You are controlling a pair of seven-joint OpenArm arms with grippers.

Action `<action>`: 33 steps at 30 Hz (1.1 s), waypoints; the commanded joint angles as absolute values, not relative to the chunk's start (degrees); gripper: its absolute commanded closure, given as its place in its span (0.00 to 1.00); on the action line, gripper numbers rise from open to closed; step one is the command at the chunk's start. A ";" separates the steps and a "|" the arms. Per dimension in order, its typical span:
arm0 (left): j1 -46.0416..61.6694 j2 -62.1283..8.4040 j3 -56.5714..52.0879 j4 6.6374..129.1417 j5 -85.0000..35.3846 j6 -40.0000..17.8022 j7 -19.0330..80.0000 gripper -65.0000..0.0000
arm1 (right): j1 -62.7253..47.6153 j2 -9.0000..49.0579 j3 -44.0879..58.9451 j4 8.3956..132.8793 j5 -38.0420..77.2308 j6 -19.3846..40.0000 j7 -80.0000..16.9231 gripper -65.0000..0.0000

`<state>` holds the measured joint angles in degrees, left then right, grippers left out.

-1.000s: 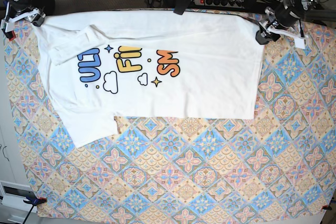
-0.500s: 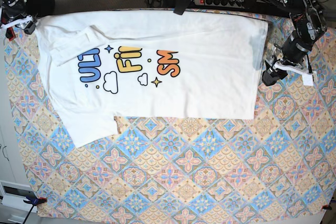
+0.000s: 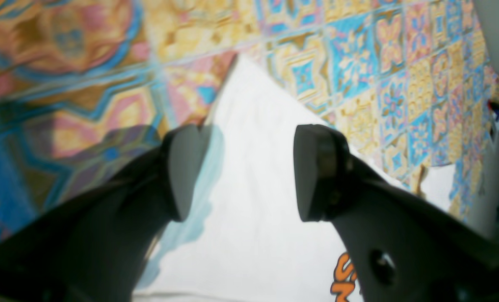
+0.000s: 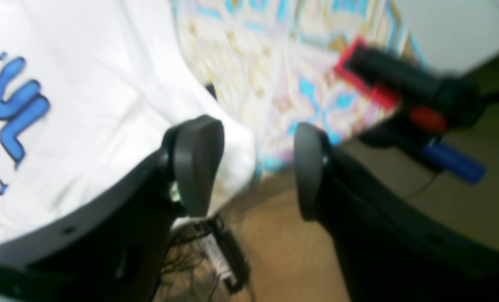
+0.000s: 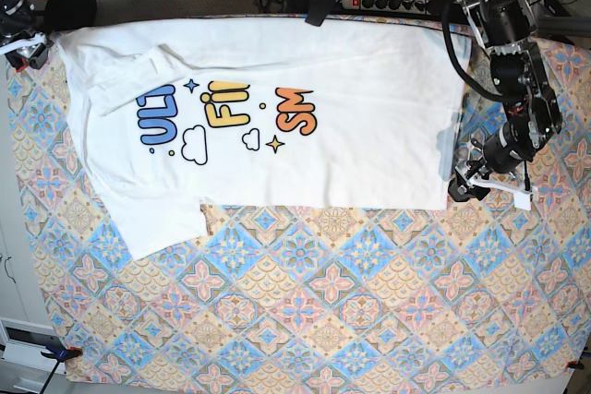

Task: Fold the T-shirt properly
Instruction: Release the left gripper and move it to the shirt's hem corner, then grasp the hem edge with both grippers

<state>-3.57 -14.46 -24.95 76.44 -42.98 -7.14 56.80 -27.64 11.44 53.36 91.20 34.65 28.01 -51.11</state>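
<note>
**Base view: both hands empty, left hand at the lower hem corner**

Base view shows the T-shirt (image 5: 277,126) spread flat on the patterned surface (image 5: 351,302), already folded once lengthwise, print up, one sleeve sticking out at the lower left.

Left hand (image 5: 464,180) sits at the shirt's lower right corner, jaws apart, nothing between them; left wrist view has white cloth lying under the gap. Likely placed to pinch that corner for the next fold.

Right hand (image 5: 26,51) hangs at the far upper left corner, just off the surface edge, jaws apart and empty. A clamp (image 4: 400,90) shows beyond it.

Against the earlier frames: left hand has travelled down the shirt's right edge from the top corner; right hand has pulled slightly outward. Shirt unmoved.
</note>
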 commanded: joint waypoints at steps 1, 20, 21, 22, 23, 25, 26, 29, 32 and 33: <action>-5.76 -15.34 -25.27 75.30 -42.68 -7.16 56.04 0.46 | -27.47 12.44 53.23 92.88 35.21 28.18 -50.15 0.54; -14.29 -9.63 -20.00 55.78 -29.32 -7.16 46.02 0.46 | -24.75 12.44 50.24 94.02 35.30 28.18 -53.32 0.54; -14.11 -9.63 -19.30 55.34 -29.32 -7.16 45.41 0.46 | -24.40 12.44 50.24 94.02 35.30 28.18 -53.67 0.54; -14.11 -9.63 -18.33 54.99 -29.32 -7.16 45.14 0.46 | -24.31 12.44 50.24 94.02 35.30 28.18 -53.58 0.54; -14.02 -9.63 -17.71 54.64 -29.32 -7.16 45.05 0.46 | -24.22 12.44 50.24 94.02 35.30 28.18 -53.58 0.54; -14.02 -9.63 -16.92 54.29 -29.41 -7.16 45.14 0.47 | -24.04 12.44 50.24 94.02 35.30 28.18 -53.67 0.54; -13.67 -9.63 -16.66 54.37 -29.49 -7.25 45.14 0.47 | -24.04 12.44 50.24 94.02 35.30 28.18 -53.67 0.54; -12.97 -9.10 -16.66 54.64 -29.58 -7.52 45.23 0.50 | -24.04 12.44 50.15 94.02 35.30 28.18 -53.67 0.54; -12.88 -8.84 -16.66 54.64 -30.20 -7.52 45.23 0.72 | -23.43 12.44 49.98 94.02 35.30 28.18 -53.76 0.54; -12.88 -8.84 -16.66 54.64 -30.81 -7.52 45.23 0.83 | -22.55 12.44 49.98 94.02 35.30 28.18 -53.76 0.54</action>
<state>-12.95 -9.19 -16.84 54.68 -31.33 -7.77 42.78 -22.90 11.31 49.65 93.01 34.46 27.99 -54.92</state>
